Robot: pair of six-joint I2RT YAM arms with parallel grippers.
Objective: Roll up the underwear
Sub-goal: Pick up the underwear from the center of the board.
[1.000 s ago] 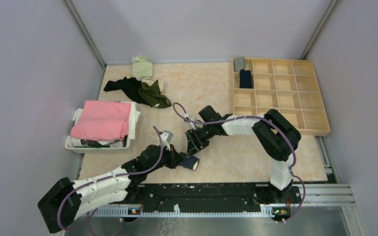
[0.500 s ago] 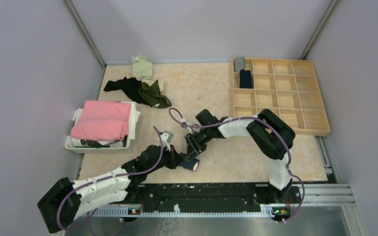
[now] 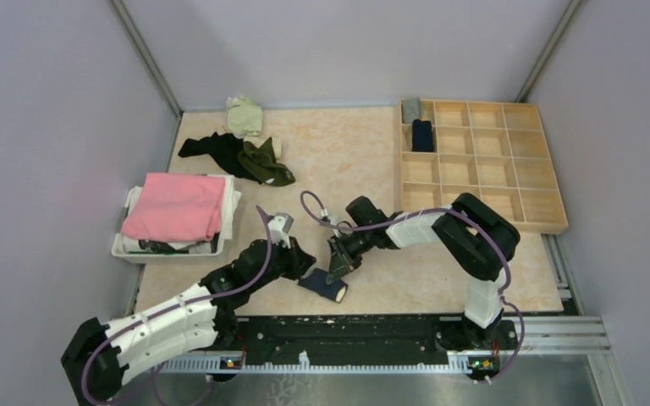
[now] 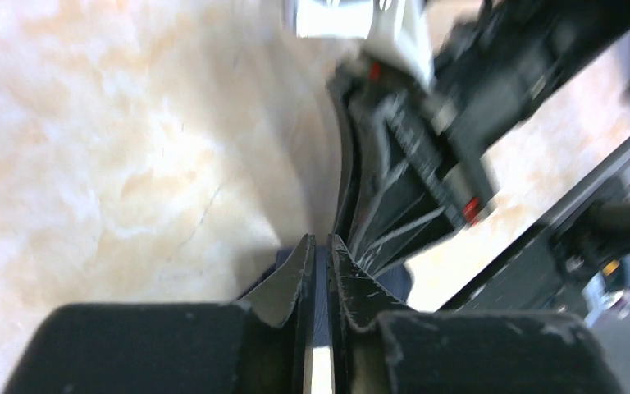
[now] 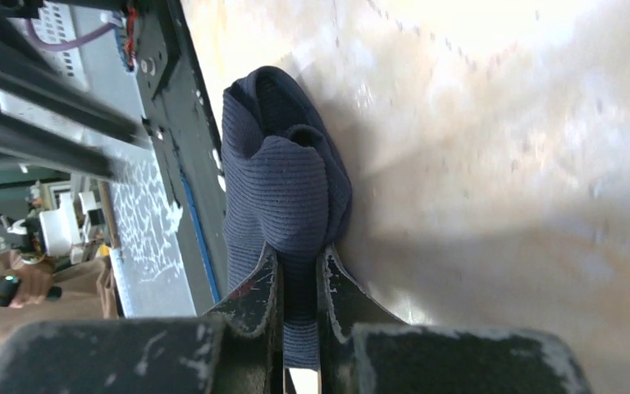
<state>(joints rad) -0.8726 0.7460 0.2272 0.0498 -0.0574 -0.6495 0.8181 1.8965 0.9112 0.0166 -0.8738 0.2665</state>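
Note:
A navy underwear piece [image 3: 325, 288] lies loosely rolled near the table's front edge. My right gripper [image 3: 336, 269] comes at it from the far right. In the right wrist view the right gripper [image 5: 298, 250] is shut on a fold of the ribbed navy underwear [image 5: 283, 172]. My left gripper [image 3: 307, 267] sits at the roll's left end. In the blurred left wrist view the left gripper [image 4: 318, 240] has its jaws almost together. Navy underwear [image 4: 394, 283] shows in the thin slit and behind the tips. More underwear, black and olive, lies in a heap [image 3: 241, 158] at the back left.
A white bin [image 3: 127, 246] with a folded pink cloth [image 3: 178, 205] stands at the left. A pale green piece [image 3: 244, 115] lies at the back. A wooden compartment tray [image 3: 550, 227] at the right holds rolled pieces [image 3: 421, 134]. The black rail [image 3: 372, 326] runs along the front.
My right gripper has moved down onto the navy underwear and closed on it. My left arm has risen a little, its jaws easing slightly.

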